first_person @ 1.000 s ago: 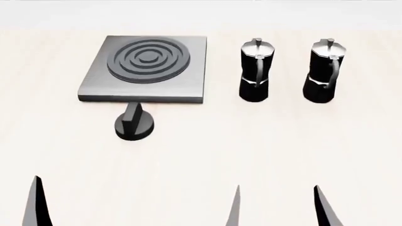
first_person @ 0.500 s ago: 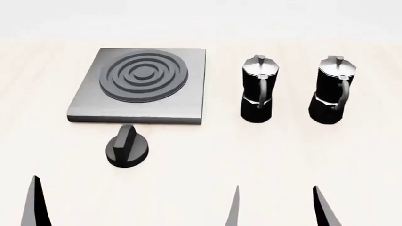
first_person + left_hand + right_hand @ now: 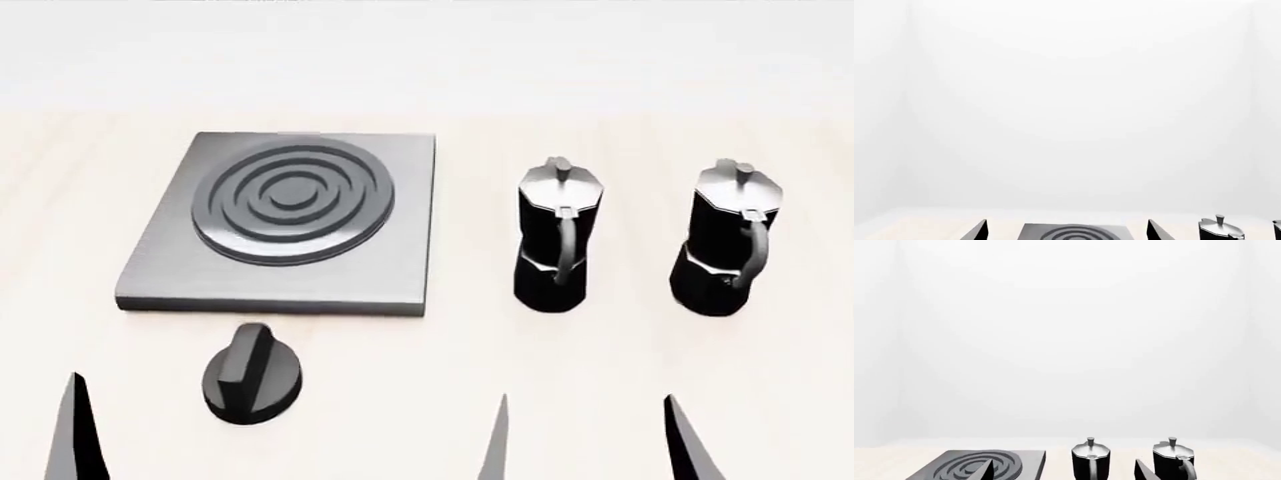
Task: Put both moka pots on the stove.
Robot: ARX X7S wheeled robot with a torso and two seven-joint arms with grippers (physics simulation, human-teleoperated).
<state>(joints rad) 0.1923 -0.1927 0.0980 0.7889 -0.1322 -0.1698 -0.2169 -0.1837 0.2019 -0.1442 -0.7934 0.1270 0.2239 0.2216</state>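
Note:
Two black moka pots with silver lids stand upright on the table: one [image 3: 557,240] just right of the stove [image 3: 374,270], the other [image 3: 727,245] further right. The stove is a dark-grey slab with a ring burner [image 3: 294,208]. My right gripper [image 3: 594,445] is open and empty, low in the head view, nearer to me than both pots. Of my left gripper only one fingertip [image 3: 78,430] shows there. The left wrist view shows my left gripper [image 3: 1066,231] open, facing the stove [image 3: 1111,231]. The right wrist view shows my right gripper [image 3: 1065,472] open, with the pots [image 3: 1091,462] [image 3: 1173,460] beyond.
A squat black round knob [image 3: 251,385] with a raised ridge lies on the light wooden table [image 3: 400,400] just in front of the stove's front edge. A plain white wall stands behind the table.
In the head view the stove, knob and both pots have slid lower and look larger. The gripper tips keep their places in the view. Nothing was taken hold of.

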